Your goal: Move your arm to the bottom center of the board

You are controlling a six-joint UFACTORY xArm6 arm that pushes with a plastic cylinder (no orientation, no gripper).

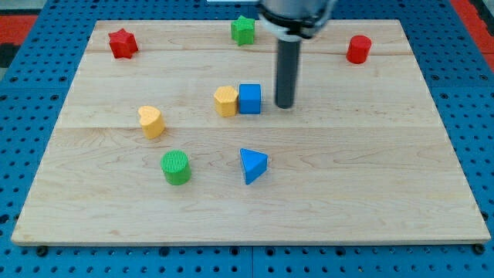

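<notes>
Eight small blocks lie loose on the wooden board [370, 193]; none sits in any holder. My tip [285, 106] rests on the wood near the board's middle, just to the view's right of the blue cube [250, 99], apart from it by a thin gap. It is a plain rod, with no jaws to part or close. The yellow hexagonal block [226, 101] touches the cube's far side from my tip. Further to the view's left and lower sits the yellow heart block [151, 121]. Below my tip and slightly left lies the blue triangular block [252, 165], with the green cylinder [176, 167] beyond it to the left. Toward the view's top are the green star [243, 29], the red star [122, 43] at far left, and the red cylinder [358, 49] to the right. The board's bottom centre lies well below my tip, past the blue triangular block, where bare wood runs along the bottom edge.
</notes>
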